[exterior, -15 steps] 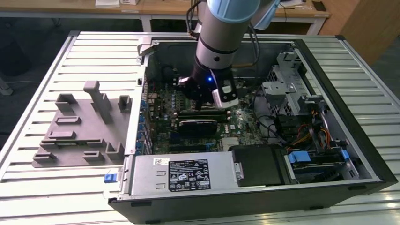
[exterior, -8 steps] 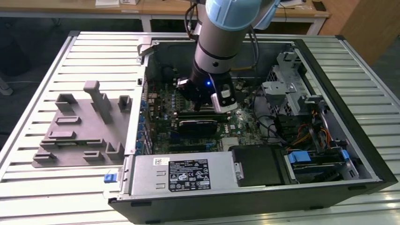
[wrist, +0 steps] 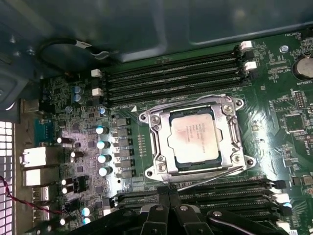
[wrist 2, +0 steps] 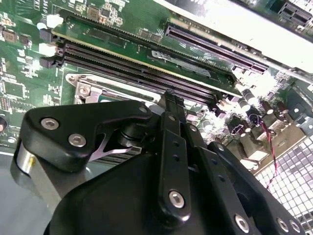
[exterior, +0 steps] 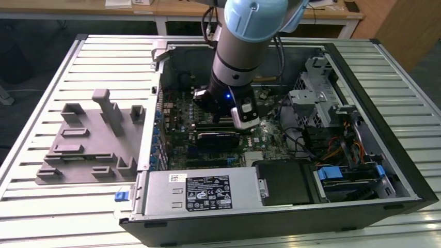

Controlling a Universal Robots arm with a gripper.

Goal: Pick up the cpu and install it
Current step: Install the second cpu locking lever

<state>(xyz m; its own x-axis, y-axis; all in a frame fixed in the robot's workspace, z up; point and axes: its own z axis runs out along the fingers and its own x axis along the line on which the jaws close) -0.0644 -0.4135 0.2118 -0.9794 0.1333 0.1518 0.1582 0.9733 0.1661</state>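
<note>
Exterior view first: the arm reaches down into an open computer case (exterior: 358,103) that lies on its side on a slatted metal counter (exterior: 41,206). Its end effector (exterior: 222,120) hangs just above the green motherboard (exterior: 265,147), near the middle of the case. A grey plastic fixture block (exterior: 90,142) sits on the counter toward the exterior view's left, well apart from the arm. The silver power supply (exterior: 200,191) fills the case's near corner, with a bundle of coloured cables (exterior: 337,144) toward the exterior view's right.

In the first wrist view the cpu (wrist: 193,139) lies flat inside the socket (wrist: 156,147), its pale metal top facing up and the metal frame surrounding it on all sides. Rows of memory slots (wrist: 171,78) run along one side of the socket and more of them along the other, and a column of small capacitors (wrist: 101,151) stands beside it. The end effector's black fingertips (wrist: 168,188) meet just beside the socket's edge, pressed together with no visible gap and holding nothing; they do not touch the cpu. In the second wrist view the same black fingers (wrist 2: 173,122) rise over the memory slots, narrow and empty.
</note>
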